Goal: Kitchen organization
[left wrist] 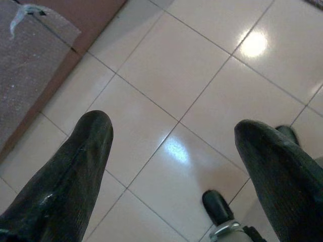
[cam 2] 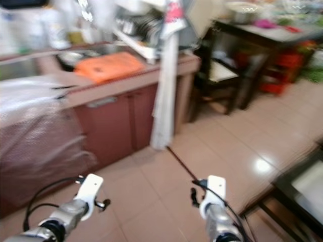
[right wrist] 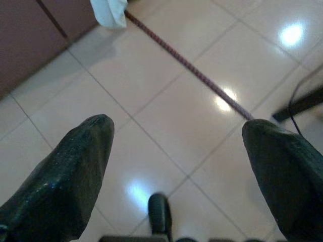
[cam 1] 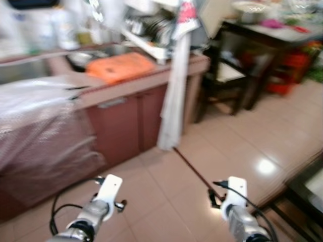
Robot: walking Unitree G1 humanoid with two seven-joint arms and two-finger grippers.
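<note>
Left gripper (left wrist: 171, 146): we see its two black fingers (left wrist: 70, 171) spread wide apart with nothing between them, hanging over the floor (left wrist: 202, 65).
Right gripper (right wrist: 176, 151): we find it released too, fingers (right wrist: 70, 171) parted and empty above the tiles.
Cord (right wrist: 192, 68): a thin dark red line lies on the floor just ahead of our right gripper, running on toward the cloth.
Hanging cloth (cam 1: 174, 96): a long white cloth drops from the counter's corner to the floor, ahead of the right gripper; we see its lower end at the cord's far end.
Covered bulk (cam 1: 35, 126): ahead of our left gripper, to its left, something stands under a sheet of clear plastic.
Counter (cam 1: 136, 83): beyond both grippers, with reddish-brown doors below; an orange cloth (cam 1: 121, 66) lies on top, with a dish rack (cam 1: 151, 30) behind it, blurred.
Dark table (cam 1: 272, 33): farthest off, well ahead and right of our right gripper, with a metal bowl (cam 1: 250, 10) on it; a chair (cam 1: 224, 75) stands in front of it.
</note>
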